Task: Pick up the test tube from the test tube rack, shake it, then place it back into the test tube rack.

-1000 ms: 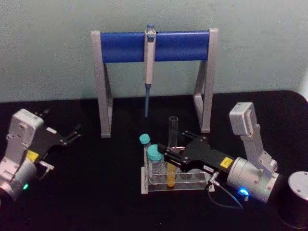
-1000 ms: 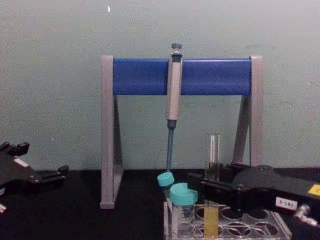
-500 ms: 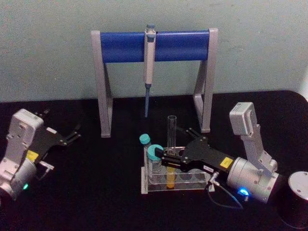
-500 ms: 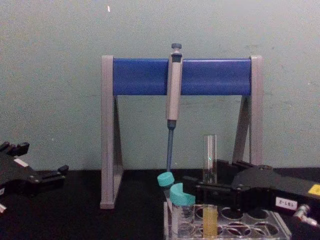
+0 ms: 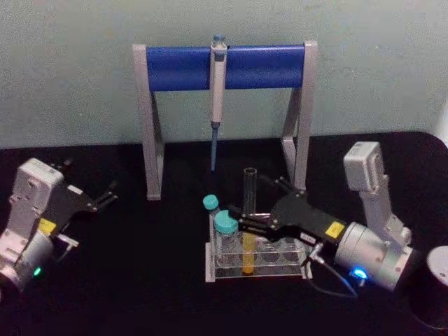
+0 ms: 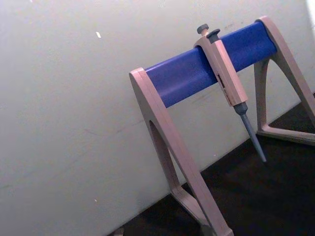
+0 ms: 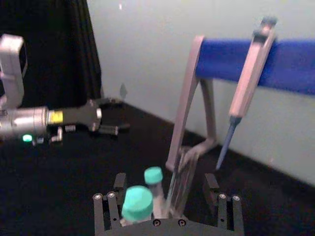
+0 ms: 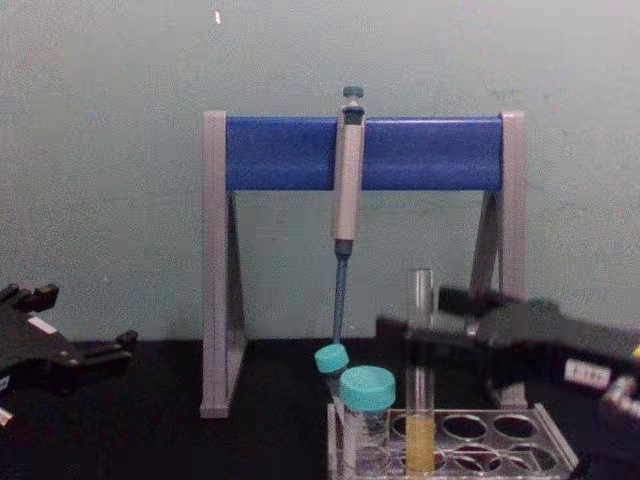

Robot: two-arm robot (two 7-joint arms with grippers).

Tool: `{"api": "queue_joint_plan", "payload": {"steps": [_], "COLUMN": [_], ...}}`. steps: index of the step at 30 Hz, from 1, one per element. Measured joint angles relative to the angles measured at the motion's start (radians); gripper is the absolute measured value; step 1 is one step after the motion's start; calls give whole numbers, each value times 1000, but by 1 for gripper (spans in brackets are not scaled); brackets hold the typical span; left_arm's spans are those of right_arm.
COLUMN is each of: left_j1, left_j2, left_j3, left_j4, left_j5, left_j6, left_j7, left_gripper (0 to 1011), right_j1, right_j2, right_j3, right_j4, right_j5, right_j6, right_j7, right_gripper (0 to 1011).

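While the test tube point(image 5: 248, 222) stood upright in the test tube rack point(image 5: 255, 266), yellow liquid filling its lower part, the right pincer point(image 5: 245, 222) reached in from the right side of the black tabletop point(image 5: 154, 280) at about the tube's middle height. In the right wrist view the tube point(image 7: 181, 183) rose between the two black fingers point(image 7: 109, 208), which stood spread apart on either side of it with gaps showing, so the pincer point(image 7: 167, 206) was open around the tube rather than clamped on it. In the chest view the right pincer point(image 8: 425, 345) sat level with the glass point(image 8: 420, 370) above the rack's point(image 8: 500, 450) top plate of round holes.

Two shorter teal-capped vials point(image 5: 222, 234) stood in the rack just to the left of the tube (one nearer the camera, one behind it).

Behind the rack, a grey-and-blue pipette stand point(image 5: 225, 105) straddled the back of the tabletop, with a grey-blue pipette point(image 5: 217, 98) hanging from its blue crossbar, tip pointing down.

At the far left, well apart from the rack, the left pincer point(image 5: 105, 196) hovered low over the tabletop with its fingers wide open and nothing between them. A dark cylinder point(image 5: 437, 287) stood at the right edge.
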Motion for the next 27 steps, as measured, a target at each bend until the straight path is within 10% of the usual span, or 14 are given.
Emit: {"api": "queue_joint_plan", "payload": {"steps": [16, 27], "left_j1": [0, 0], "left_j2": [0, 0], "left_j3": [0, 0], "left_j4": [0, 0], "left_j5": [0, 0], "left_j6": [0, 0], "left_j7": [0, 0], "left_gripper": [1001, 1001], "right_j1": [-143, -298], "right_j2": [19, -32], "right_j3": [182, 266], "right_j4": [-145, -146], "right_j5": [-29, -153], "right_j6": [-163, -174], "right_j7": [-142, -351], "right_gripper": [1000, 1000]}}
